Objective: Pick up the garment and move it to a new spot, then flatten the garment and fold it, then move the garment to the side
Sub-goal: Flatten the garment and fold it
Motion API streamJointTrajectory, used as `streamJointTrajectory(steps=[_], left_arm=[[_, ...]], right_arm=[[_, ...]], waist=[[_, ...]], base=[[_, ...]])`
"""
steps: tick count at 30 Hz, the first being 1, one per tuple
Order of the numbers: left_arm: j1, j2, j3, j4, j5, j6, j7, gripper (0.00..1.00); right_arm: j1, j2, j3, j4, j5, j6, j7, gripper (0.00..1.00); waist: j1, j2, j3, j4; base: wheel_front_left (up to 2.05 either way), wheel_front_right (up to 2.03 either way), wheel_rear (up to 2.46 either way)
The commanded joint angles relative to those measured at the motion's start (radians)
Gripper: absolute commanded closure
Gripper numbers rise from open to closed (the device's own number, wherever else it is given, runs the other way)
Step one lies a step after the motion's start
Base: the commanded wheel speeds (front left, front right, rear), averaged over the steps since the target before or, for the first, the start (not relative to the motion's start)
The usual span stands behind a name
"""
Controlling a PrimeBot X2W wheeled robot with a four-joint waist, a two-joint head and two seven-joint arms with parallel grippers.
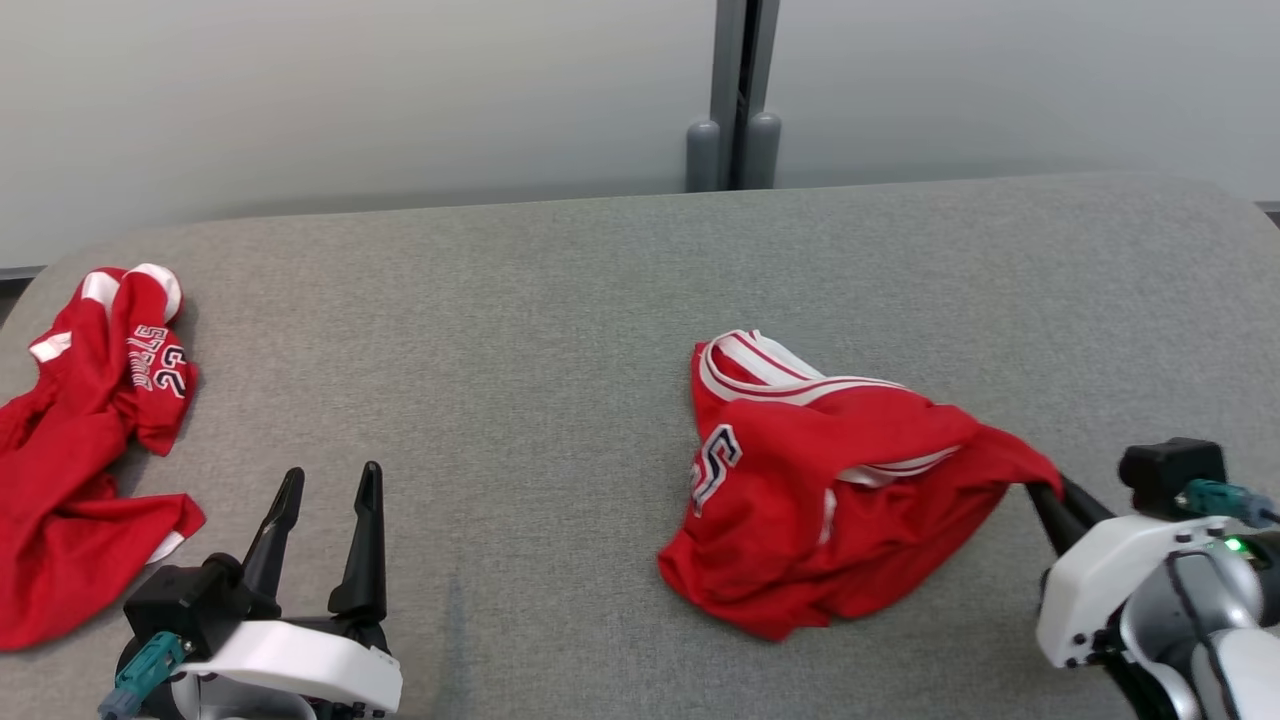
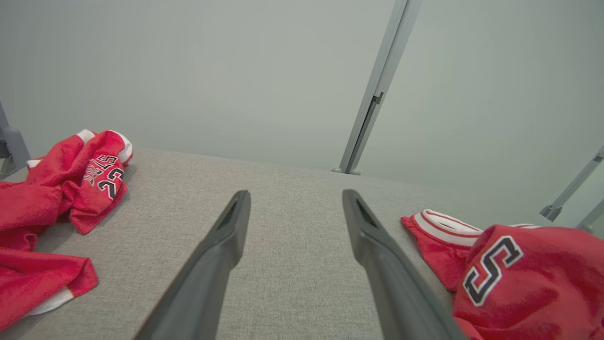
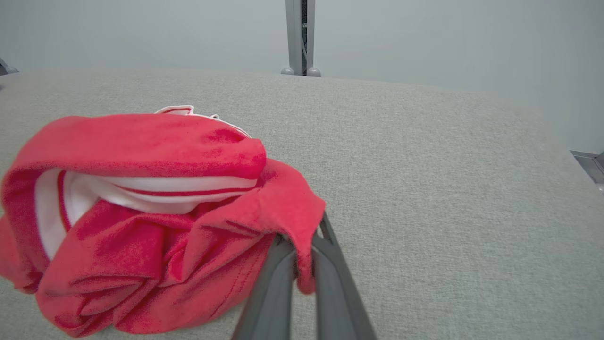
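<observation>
On grey woven surface (image 1: 560, 300), crumpled red garment (image 1: 830, 500)

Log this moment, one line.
step: grasp | right claw: shut on red garment edge | left claw: open, empty | other red garment: far left on grey surface

Over at three o'clock, the crumpled red fabric jersey with white striped trim (image 1: 830, 480) shows a black, white-edged "S". At nine o'clock, the rumpled red fabric shirt (image 1: 90, 440) bears a number beginning "2"; its lettering is too creased to read.
</observation>
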Motion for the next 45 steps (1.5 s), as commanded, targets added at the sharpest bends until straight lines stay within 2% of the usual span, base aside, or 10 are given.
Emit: streamJointTrajectory(steps=[1, 4, 5, 6, 13, 23, 28, 36, 42, 45], left_arm=[[-0.023, 0.009, 0.003, 0.001, 0.002, -0.005, 0.000, 0.00], [-0.025, 0.013, 0.000, 0.000, 0.003, -0.007, 0.005, 0.00], [-0.024, 0.013, -0.002, 0.000, 0.002, -0.007, 0.007, 0.00], [-0.026, 0.014, -0.003, 0.000, 0.001, -0.007, 0.007, 0.00], [-0.033, 0.018, -0.008, 0.003, -0.003, -0.010, 0.016, 0.00], [-0.011, 0.016, -0.014, 0.006, -0.008, 0.003, 0.016, 0.00], [-0.021, 0.021, -0.015, 0.002, -0.010, 0.003, 0.023, 0.00], [-0.042, 0.026, -0.026, 0.000, -0.004, -0.004, 0.031, 0.00], [-0.045, 0.025, -0.032, 0.009, -0.009, -0.006, 0.033, 0.00], [-0.047, 0.024, -0.033, 0.011, -0.011, -0.006, 0.032, 0.00]], right_arm=[[0.002, -0.017, -0.024, -0.002, -0.005, 0.000, -0.006, 1.00], [0.002, -0.026, -0.063, 0.037, -0.007, 0.000, -0.018, 1.00], [0.003, -0.028, -0.074, 0.058, -0.012, 0.000, -0.021, 0.76], [0.005, -0.022, -0.085, 0.078, -0.014, 0.000, -0.019, 0.01], [0.021, 0.026, -0.137, 0.142, -0.012, 0.000, -0.061, 0.00], [0.069, 0.100, -0.152, 0.038, 0.045, 0.000, -0.105, 0.00], [0.038, 0.112, -0.174, 0.059, 0.093, 0.000, -0.070, 0.00], [-0.073, 0.128, -0.276, 0.213, 0.251, 0.000, 0.073, 0.00], [-0.133, 0.128, -0.275, 0.328, 0.384, 0.000, 0.170, 0.00], [-0.149, 0.127, -0.271, 0.354, 0.425, 0.000, 0.169, 0.00]], waist=[[0.0000, 0.0000, 0.004, -0.016], [0.0000, 0.0000, 0.008, -0.027], [0.0000, 0.0000, 0.008, -0.029], [0.0000, 0.0000, 0.009, -0.030], [0.0000, 0.0000, 0.008, -0.025], [0.0000, 0.0000, -0.027, -0.018], [0.0000, 0.0000, -0.026, -0.016], [0.0000, 0.0000, -0.001, 0.009], [0.0000, 0.0000, 0.007, 0.031], [0.0000, 0.0000, 0.009, 0.040]], base=[[0.00, 0.00, 0.00], [0.00, 0.00, 0.00], [0.00, 0.00, 0.00], [0.00, 0.00, 0.00], [0.00, 0.00, 0.00], [0.00, 0.00, 0.00], [0.00, 0.00, 0.00], [0.00, 0.00, 0.00], [0.00, 0.00, 0.00], [0.00, 0.00, 0.00]])
